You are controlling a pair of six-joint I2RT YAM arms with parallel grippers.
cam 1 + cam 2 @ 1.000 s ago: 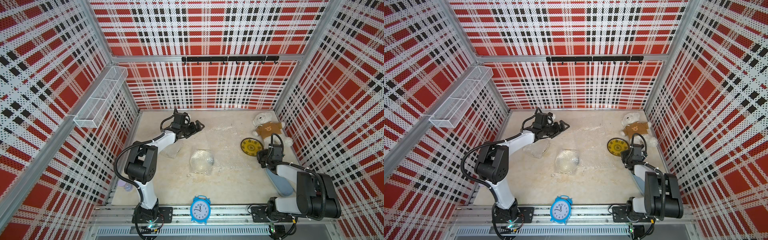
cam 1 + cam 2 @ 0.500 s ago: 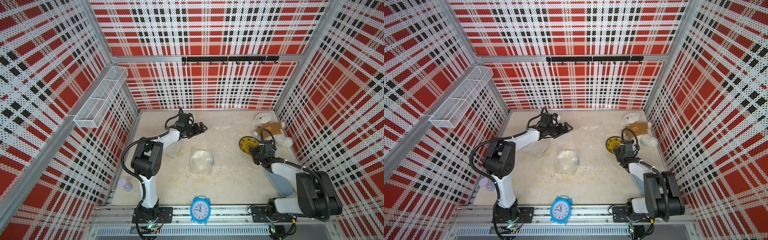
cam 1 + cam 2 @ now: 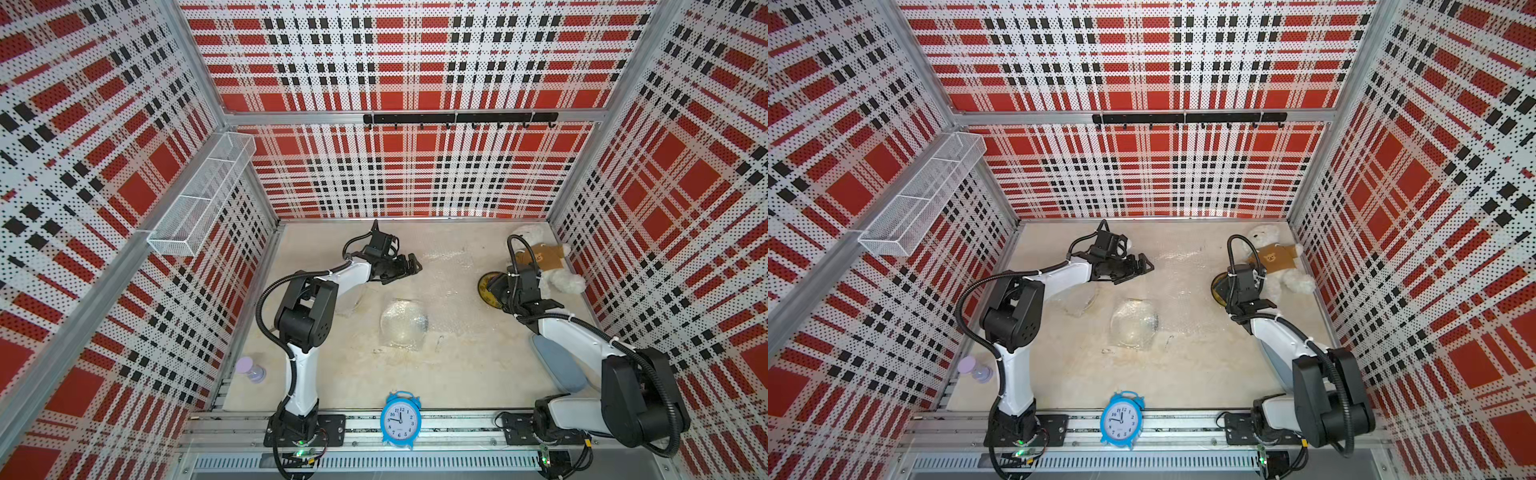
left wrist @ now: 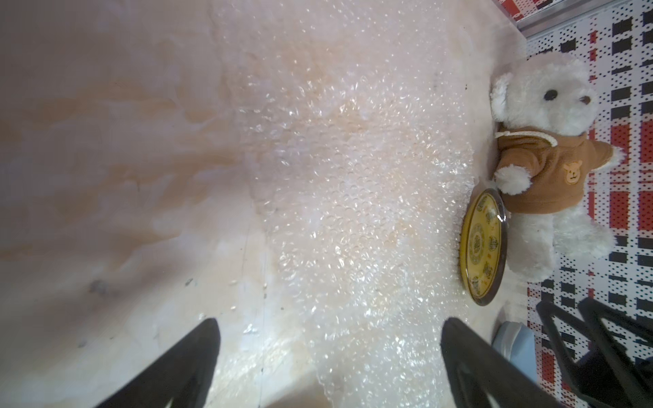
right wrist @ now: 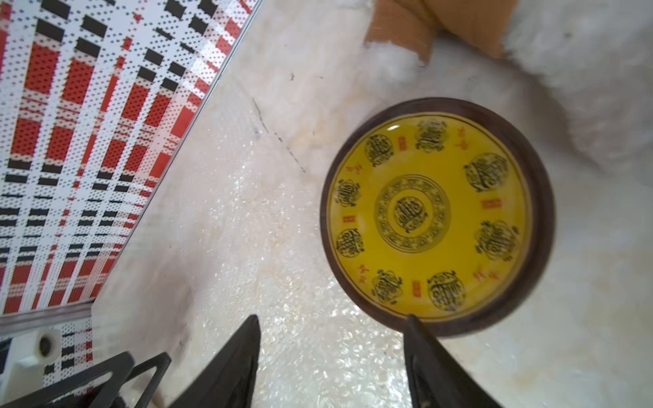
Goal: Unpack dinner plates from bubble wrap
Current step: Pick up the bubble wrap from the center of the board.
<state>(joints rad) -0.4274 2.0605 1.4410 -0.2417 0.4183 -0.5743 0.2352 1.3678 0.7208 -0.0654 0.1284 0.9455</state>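
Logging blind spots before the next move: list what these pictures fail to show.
- Yellow plate: in both top views, the right arm covers most of it.
- Middle bundle: its bubble wrap blurs the contents; no pattern is readable.
- Second bundle: the left arm crosses it; contents unclear.
- Blue-grey thing: mostly under the right arm.
- Right gripper: the wrist view is blurred, so contact with the plate's rim is unclear.

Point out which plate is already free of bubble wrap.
The yellow plate with the dark rim, beside the teddy bear. It lies bare, while the plate mid-table is covered in bubble wrap.
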